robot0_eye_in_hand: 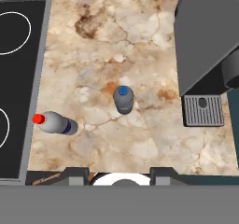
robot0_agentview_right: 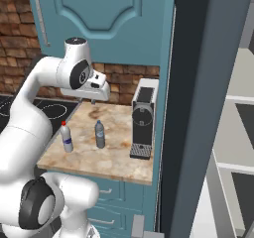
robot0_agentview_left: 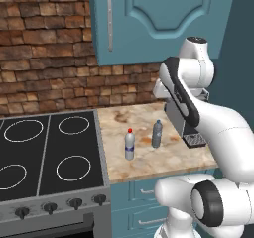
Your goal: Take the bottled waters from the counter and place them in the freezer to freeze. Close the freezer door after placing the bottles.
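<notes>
Two bottled waters stand upright on the marbled counter (robot0_agentview_left: 121, 119) (robot0_eye_in_hand: 116, 41). The whitish one with a red cap (robot0_agentview_left: 130, 145) (robot0_agentview_right: 67, 138) (robot0_eye_in_hand: 53, 122) is nearer the stove. To its right stands the grey-blue one with a dark blue cap (robot0_agentview_left: 157, 134) (robot0_agentview_right: 99, 135) (robot0_eye_in_hand: 123, 99). My gripper (robot0_agentview_right: 93, 102) (robot0_eye_in_hand: 120, 174) hangs high above the counter and looks straight down, open, with nothing between its fingers. Both bottles are well below it and untouched. The freezer (robot0_agentview_right: 196, 108) rises at the right, its pale inner shelves (robot0_agentview_right: 238, 100) showing. The freezer door is out of view.
A dark coffee machine (robot0_agentview_left: 184, 128) (robot0_agentview_right: 142, 118) (robot0_eye_in_hand: 205, 45) with a drip tray stands on the counter's right end, next to the freezer. A black stove top (robot0_agentview_left: 49, 150) (robot0_eye_in_hand: 18, 78) borders the counter on the left. A teal wall cupboard (robot0_agentview_left: 158, 19) (robot0_agentview_right: 104, 19) hangs above.
</notes>
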Controlling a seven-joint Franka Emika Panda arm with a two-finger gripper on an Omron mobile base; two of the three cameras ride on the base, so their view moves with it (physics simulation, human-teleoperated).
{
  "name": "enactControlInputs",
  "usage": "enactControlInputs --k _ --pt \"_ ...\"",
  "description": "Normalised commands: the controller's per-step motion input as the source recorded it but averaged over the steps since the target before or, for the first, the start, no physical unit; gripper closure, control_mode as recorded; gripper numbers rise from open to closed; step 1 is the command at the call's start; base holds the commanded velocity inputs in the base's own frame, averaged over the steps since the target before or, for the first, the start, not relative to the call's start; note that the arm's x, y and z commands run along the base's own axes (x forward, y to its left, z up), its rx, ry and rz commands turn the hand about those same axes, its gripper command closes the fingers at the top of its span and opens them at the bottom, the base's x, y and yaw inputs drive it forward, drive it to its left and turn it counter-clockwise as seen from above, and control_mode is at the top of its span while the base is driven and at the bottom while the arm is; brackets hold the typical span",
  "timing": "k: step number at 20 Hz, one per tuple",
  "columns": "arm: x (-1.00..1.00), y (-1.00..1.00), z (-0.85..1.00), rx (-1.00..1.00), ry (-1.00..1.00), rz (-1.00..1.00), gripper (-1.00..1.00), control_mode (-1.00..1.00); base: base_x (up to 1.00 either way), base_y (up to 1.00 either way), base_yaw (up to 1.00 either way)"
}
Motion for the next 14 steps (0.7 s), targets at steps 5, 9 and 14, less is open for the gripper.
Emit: enactControlInputs --k 5,9,14 --pt "-0.11 0.13 0.01 0.00 -0.01 0.00 -1.00 -1.00 0.00 0.00 0.00" --pt "-0.15 0.59 0.00 -0.06 -0.04 -0.11 -1.00 -1.00 0.00 0.00 0.00" --pt "-0.30 0.57 0.00 -0.06 -0.11 -0.31 -1.00 -1.00 0.00 0.00 0.00"
